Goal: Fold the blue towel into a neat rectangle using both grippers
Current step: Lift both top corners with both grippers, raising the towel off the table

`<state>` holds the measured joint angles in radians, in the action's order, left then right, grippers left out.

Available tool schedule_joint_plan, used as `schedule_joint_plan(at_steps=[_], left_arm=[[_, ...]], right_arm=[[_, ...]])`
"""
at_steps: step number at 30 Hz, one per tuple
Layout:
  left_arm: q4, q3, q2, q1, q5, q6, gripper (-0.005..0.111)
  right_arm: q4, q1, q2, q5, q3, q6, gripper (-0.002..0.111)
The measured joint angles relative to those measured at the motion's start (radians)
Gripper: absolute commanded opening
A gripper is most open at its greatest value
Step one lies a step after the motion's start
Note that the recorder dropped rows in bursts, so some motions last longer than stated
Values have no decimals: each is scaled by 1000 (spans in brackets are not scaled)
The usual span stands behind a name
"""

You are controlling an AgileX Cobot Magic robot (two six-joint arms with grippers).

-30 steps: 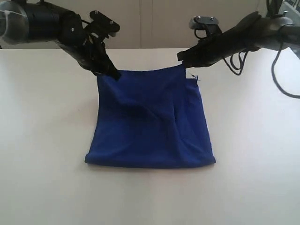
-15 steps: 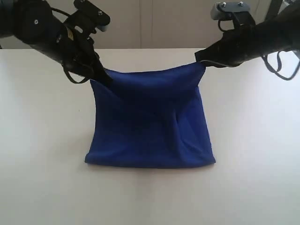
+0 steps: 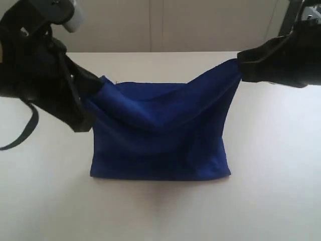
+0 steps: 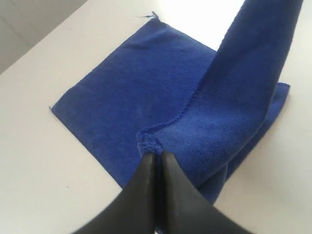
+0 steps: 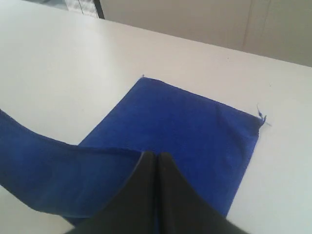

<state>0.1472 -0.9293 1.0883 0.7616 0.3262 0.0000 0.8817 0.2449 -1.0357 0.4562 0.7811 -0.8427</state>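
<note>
The blue towel [image 3: 160, 133] lies on the white table with the edge of its upper layer lifted off the surface and sagging between the two arms. My left gripper [image 3: 98, 88] is shut on the towel's lifted left corner; its black fingers pinch the bunched hem [image 4: 148, 145]. My right gripper [image 3: 241, 68] is shut on the lifted right corner, held higher than the left one. In the right wrist view the raised band of towel [image 5: 58, 173] runs from the closed fingertips [image 5: 157, 158], and the flat lower layer [image 5: 195, 131] lies on the table beneath.
The white table [image 3: 160, 211] stretches around the towel on all sides. A pale wall runs behind the table's far edge [image 3: 160, 52]. A loose black cable [image 3: 25, 130] hangs from the left arm over the table.
Both grippers have raised the edge of the towel's upper layer and carried it toward the near side. The arms loom larger in the exterior view, and the towel's flat part has stayed in place.
</note>
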Motion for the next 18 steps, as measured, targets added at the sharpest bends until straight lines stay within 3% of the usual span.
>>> schedule_joint_plan(at_steps=[10,18], left_arm=[[-33,81,-240,72,72,-43,0],[-74,117,-294,76,123,-43,0]], right_arm=[[0,0,333,167,-93,67,0],[0,3,393,234,-115,102,0]])
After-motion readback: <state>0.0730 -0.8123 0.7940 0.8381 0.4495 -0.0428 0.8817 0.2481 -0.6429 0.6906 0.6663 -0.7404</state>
